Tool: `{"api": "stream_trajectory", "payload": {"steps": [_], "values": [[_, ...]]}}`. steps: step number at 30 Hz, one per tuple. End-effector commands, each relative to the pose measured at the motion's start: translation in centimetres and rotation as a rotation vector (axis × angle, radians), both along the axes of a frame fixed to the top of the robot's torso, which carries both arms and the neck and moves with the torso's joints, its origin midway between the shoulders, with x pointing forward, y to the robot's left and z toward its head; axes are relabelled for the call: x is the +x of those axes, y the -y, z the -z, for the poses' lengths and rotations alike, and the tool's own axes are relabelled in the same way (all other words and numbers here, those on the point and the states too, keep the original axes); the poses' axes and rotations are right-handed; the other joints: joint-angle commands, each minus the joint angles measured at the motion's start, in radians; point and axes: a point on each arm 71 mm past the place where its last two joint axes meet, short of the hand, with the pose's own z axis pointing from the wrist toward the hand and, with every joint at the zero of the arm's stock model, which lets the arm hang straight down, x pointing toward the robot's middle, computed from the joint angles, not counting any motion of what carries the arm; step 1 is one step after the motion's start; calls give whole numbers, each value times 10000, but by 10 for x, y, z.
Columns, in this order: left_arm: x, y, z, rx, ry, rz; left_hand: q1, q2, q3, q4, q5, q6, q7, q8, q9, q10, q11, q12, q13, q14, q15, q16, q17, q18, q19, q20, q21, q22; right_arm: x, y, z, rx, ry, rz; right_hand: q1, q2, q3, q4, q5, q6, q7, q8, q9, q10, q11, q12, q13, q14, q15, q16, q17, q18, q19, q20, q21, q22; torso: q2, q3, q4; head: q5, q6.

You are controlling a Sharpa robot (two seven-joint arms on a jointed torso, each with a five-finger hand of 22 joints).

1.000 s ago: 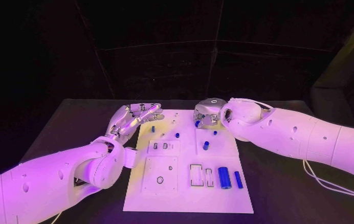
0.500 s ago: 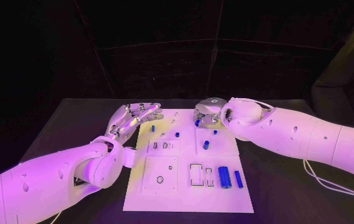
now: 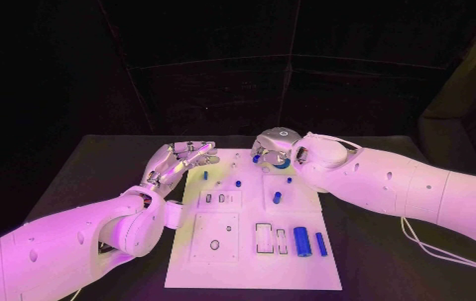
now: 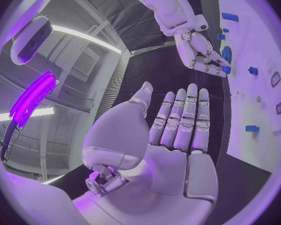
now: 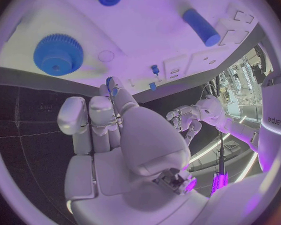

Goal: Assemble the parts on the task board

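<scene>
The white task board (image 3: pixel 253 260) lies in the middle of the black table. My right hand (image 3: pixel 273 147) hovers over its far edge and pinches a small blue part (image 3: pixel 256 157) at its fingertips; the same part (image 5: pixel 111 87) shows against the fingers in the right wrist view. A blue gear (image 3: pixel 282 165) sits on the board just under that hand, also seen as the gear (image 5: pixel 58 54). My left hand (image 3: pixel 179 157) is held flat and open beside the board's far left corner, holding nothing, its palm (image 4: pixel 172 140) bare.
Small blue pegs (image 3: pixel 206 174) (image 3: pixel 238 181) (image 3: pixel 276 195) stand in the board's far half. Two blue cylinders (image 3: pixel 301 239) (image 3: pixel 320 241) lie at its near right beside rectangular slots (image 3: pixel 265 236). An oval hole (image 3: pixel 215 243) is at the near left.
My right hand has shifted a little left and away, carrying the small blue part up off the board. The left hand has barely moved.
</scene>
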Motion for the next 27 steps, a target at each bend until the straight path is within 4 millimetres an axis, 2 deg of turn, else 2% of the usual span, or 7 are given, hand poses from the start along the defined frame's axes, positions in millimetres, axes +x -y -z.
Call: {"api": "stream_trajectory", "payload": {"steps": [1,6,9,12,27], "values": [[-1,1,-5,-265,602,134,-2,75,12,-69,49,11,231,-47,-12,-25,53,-34,-9,-33,63,-48,-16,142,50,-14,16,-17,4,-4,-8,736,610,266,-86,-155,96,8,44,-19,68,-45,-10,-79,48,-46,-8,-23,21,86,21,-179,0,84,59,27,22,-1,27,7,49],[-1,1,-5,-270,590,144,-2,75,12,-69,49,11,231,-47,-12,-25,53,-34,-9,-33,63,-48,-16,142,50,-14,16,-17,9,-13,-8,832,732,347,-180,-219,190,16,41,-51,81,-51,-11,-127,67,-48,-9,-34,37,127,38,-181,-9,104,83,53,26,3,16,25,55],[-1,1,-5,-275,582,156,-2,75,12,-69,49,11,231,-47,-12,-25,53,-34,-9,-33,63,-48,-16,142,50,-14,16,-17,12,-17,-7,856,780,386,-180,-219,190,16,41,-51,81,-51,-11,-127,67,-48,-9,-34,37,127,38,-181,-9,104,83,53,40,-3,30,11,64],[-1,1,-5,-282,579,169,-2,75,12,-69,49,11,231,-47,-12,-25,53,-34,-9,-33,63,-48,-16,142,50,-14,16,-17,14,-22,-7,867,797,380,-218,-243,236,14,31,-68,85,-55,-13,-144,71,-47,-9,-34,43,159,67,-183,-9,112,95,70,69,2,11,42,104],[-2,3,-6,-384,482,175,-6,89,13,-89,47,20,233,-66,-10,-20,58,-57,-7,-67,72,-94,-29,139,54,-7,5,-33,19,-35,-4,648,539,422,-342,-300,379,20,-38,-91,87,-48,-9,-176,79,-39,-5,-47,55,205,71,-181,-24,131,118,88,214,-32,90,14,137]]}}
